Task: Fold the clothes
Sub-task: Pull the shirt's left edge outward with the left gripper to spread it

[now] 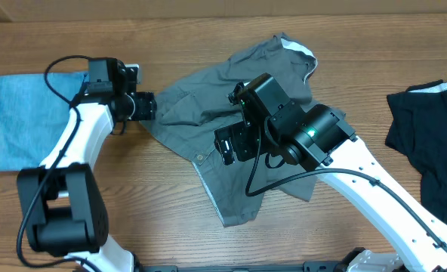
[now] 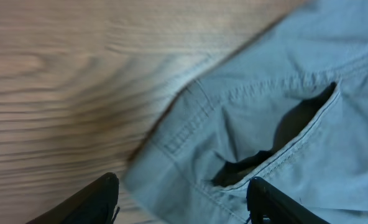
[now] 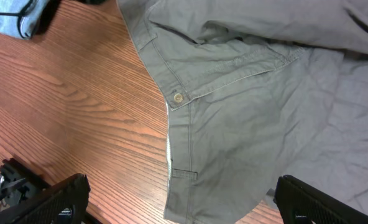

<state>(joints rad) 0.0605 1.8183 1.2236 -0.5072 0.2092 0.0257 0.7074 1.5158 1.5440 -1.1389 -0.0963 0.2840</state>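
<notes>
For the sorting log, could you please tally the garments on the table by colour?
Grey garment: 1
Light blue denim piece: 1
Black garment: 1
Total: 3

We see the clothes as plain mid-grey, unprinted, with matching grey stitching and one pale beige button. A white lining shows at one edge. The tabletop is warm brown wood streaked with darker grain. The denim piece is light blue and unevenly faded. The other garment is black. The left arm and right arm are white with black joints, and we spot a small green light on the right one.
</notes>
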